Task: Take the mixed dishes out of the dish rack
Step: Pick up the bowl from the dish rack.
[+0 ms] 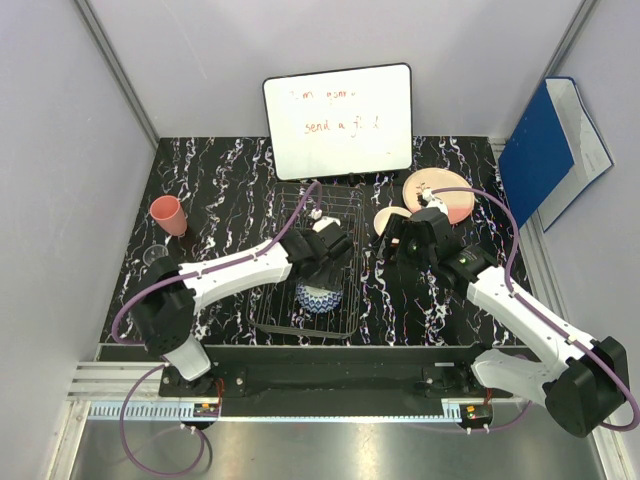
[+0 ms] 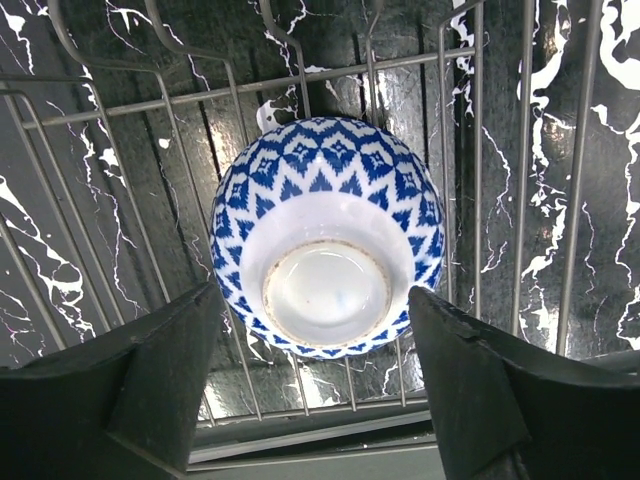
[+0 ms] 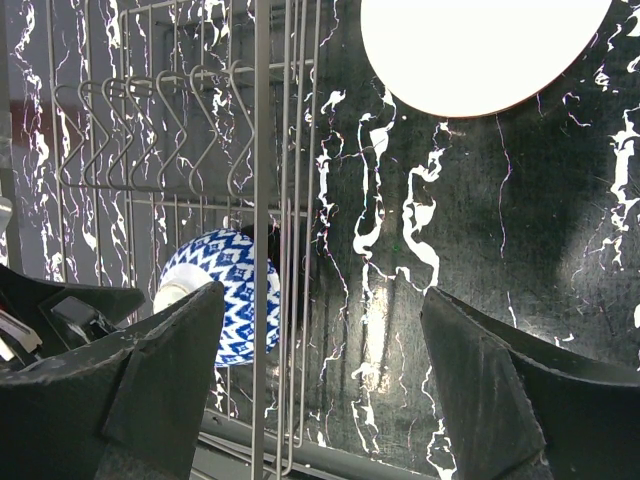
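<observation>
Blue-and-white bowl (image 2: 325, 235) rests upturned in the rack (image 2: 478, 200), likely to drain; left jaws spread astride it for a grasp, right jaws spread empty beside the rack.

The blue-and-white patterned bowl (image 2: 325, 235) sits upside down in the rectangular grey wire-grid rack (image 1: 305, 335), directly under the left gripper (image 2: 312, 300). The rack lies left of the right gripper (image 3: 322, 298). The pale round plate (image 3: 480, 50) lies ahead of that gripper, to its right. The salmon-pink plastic cup (image 1: 168, 214) and the small clear glass (image 1: 157, 257) stand outside the rack, well left of the left gripper.

Red scrawl "send a…" on whiteboard (image 1: 338, 120)
</observation>
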